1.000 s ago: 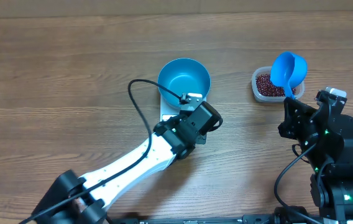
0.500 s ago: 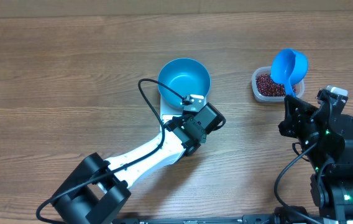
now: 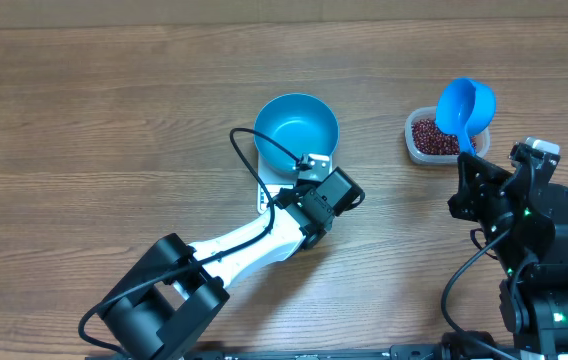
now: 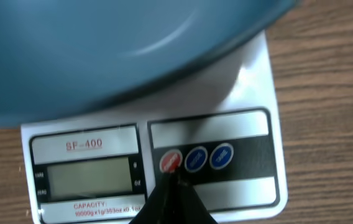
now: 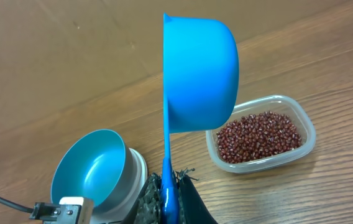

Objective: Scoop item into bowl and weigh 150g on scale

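Wood-grain desk under everything. Mid-desk, teal bowl sitting on the white scale, overhanging its back part. Left hand pressed together to a point, tip right at the red button, next to two blue buttons and the display window. Over on the right, right hand pinching the handle of the bright blue scoop, cup up on edge above the clear tub. Red-brown beans lying in that tub, well apart from the bowl.

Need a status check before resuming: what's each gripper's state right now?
Left gripper: shut, holding nothing.
Right gripper: shut on the bright blue plastic scoop's handle.
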Robot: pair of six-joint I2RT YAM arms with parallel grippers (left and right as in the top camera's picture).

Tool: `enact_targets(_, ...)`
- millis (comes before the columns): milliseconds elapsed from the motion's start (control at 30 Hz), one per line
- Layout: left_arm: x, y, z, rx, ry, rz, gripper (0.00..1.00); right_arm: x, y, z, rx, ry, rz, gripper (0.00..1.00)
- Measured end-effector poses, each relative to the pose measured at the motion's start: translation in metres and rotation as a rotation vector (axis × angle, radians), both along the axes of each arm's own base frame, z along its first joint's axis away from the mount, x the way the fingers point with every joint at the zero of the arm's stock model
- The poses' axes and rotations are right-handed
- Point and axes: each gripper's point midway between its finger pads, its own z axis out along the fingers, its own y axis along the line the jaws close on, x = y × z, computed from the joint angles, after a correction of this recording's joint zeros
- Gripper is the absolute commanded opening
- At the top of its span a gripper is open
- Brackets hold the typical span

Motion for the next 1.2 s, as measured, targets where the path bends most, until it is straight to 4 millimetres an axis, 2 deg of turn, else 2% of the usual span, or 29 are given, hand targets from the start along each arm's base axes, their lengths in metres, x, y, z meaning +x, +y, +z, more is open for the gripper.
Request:
enact_targets(200,0.007,-0.001,0.004,0.0,-0.026,-0.014,0.04,0.0,0.0,0.0,0.001,0.0,0.0,0.04)
enact_targets(567,0.017,0.012,0.004,0.01,-0.03,0.017,0.04,0.0,0.0,0.0,0.0,0.0,0.0,0.04)
enact_targets(1000,0.015,0.01,0.002,0.001,-0.018,0.01,0.04,0.0,0.0,0.0,0.0,0.0,0.0,0.04)
enact_targets(1200,0.012,0.008,-0.007,0.002,0.01,0.0,0.04,0.0,0.0,0.0,0.0,0.0,-0.001,0.04)
